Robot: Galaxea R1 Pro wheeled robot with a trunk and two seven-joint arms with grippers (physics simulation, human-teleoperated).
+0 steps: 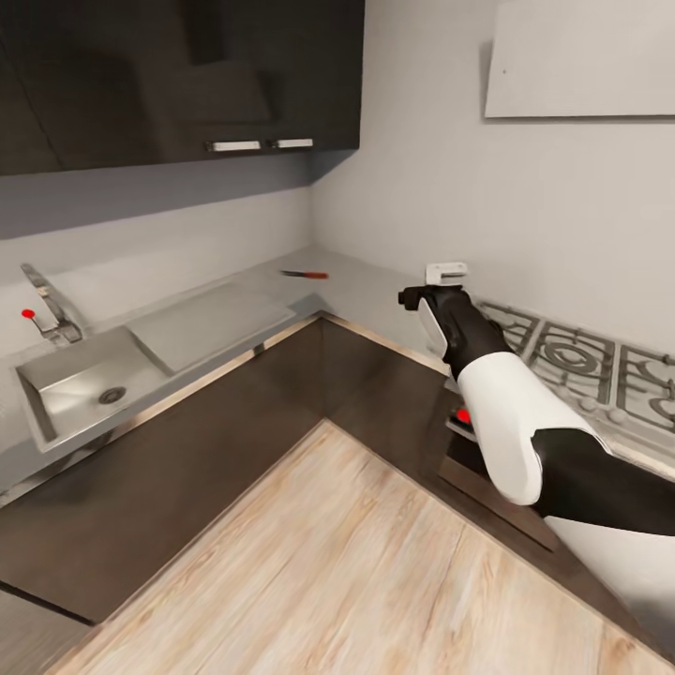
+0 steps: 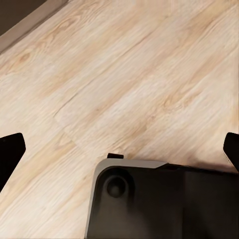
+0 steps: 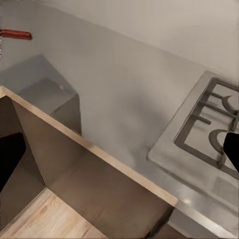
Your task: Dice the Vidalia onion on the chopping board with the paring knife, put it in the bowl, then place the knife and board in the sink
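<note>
Sink (image 1: 70,384) sits far left in the desk (image 1: 375,291), its basin apparently bare of any onion. Right gripper (image 1: 441,281) hovers released by the stove (image 1: 581,361). Left gripper: open and empty. The red-handled knife (image 1: 306,275) is the paring knife.

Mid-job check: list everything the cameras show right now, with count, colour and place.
sink: one, matte grey steel, basin looks empty, in the left run of counter.
tap: one, chrome with a red knob, behind the sink.
drainboard: one, grey, beside the sink toward the corner.
knife: one, red-handled, lying on the countertop near the corner.
countertop: one, grey, L-shaped along both walls.
hob: one, grey grates, on the right run.
wall cabinets: dark, above the sink.
floor: pale wood planks.
right gripper: one, black, raised over the countertop beside the hob.
left gripper: black fingertips apart, over the floor.
</note>
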